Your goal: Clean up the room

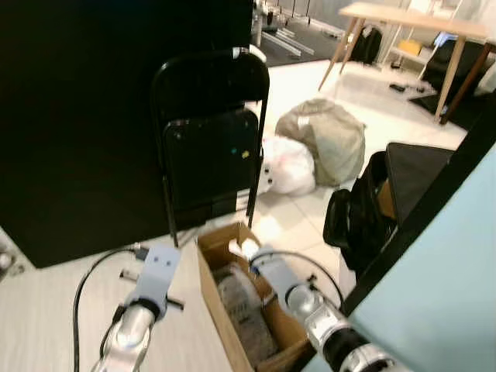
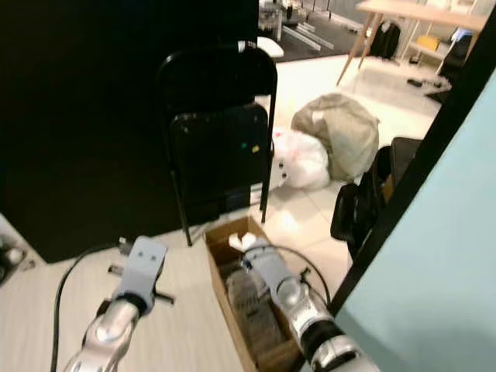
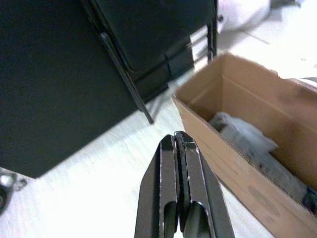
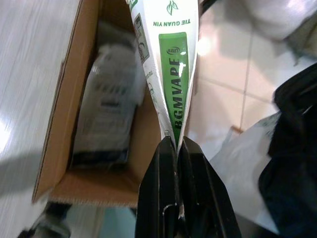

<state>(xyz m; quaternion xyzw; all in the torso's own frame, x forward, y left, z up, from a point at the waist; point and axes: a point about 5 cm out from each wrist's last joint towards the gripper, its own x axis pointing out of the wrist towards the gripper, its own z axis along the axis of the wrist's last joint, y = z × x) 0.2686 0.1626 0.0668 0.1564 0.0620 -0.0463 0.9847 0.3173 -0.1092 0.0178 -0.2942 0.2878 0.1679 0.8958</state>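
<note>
A large black panel (image 1: pixel 93 116) fills the far left, and a black folding metal chair (image 1: pixel 211 147) stands in front of it on the pale floor (image 1: pixel 46 318). To the right lie a lumpy olive-grey sack (image 1: pixel 325 139) and, just beside it, a white plastic bag (image 1: pixel 288 164); further right a black bag (image 1: pixel 353 221) leans against a dark case, and a pale blue surface (image 1: pixel 449 287) cuts across the near right corner. Far off, a wooden-legged table (image 1: pixel 411 23) stands over scattered small items too blurred to name. Near the middle of the floor sits a long open brown cardboard box (image 1: pixel 221 318), already holding a crumpled grey-white printed packet (image 4: pixel 106 106), so some tidying appears done. The right gripper (image 4: pixel 177 148) is clamped together on the end of a white and green printed pouch (image 4: pixel 173 64), held over the far end of the box; dropping it in looks like the step in hand. The left gripper (image 3: pixel 179 163) has its fingers pressed together on nothing, hovering over the floor to the left of the box. Much seems left: the sack, the bags and the far clutter are untouched. The bottom of the box under the packet is hidden, and the pouch's smaller lettering is hard to read.
</note>
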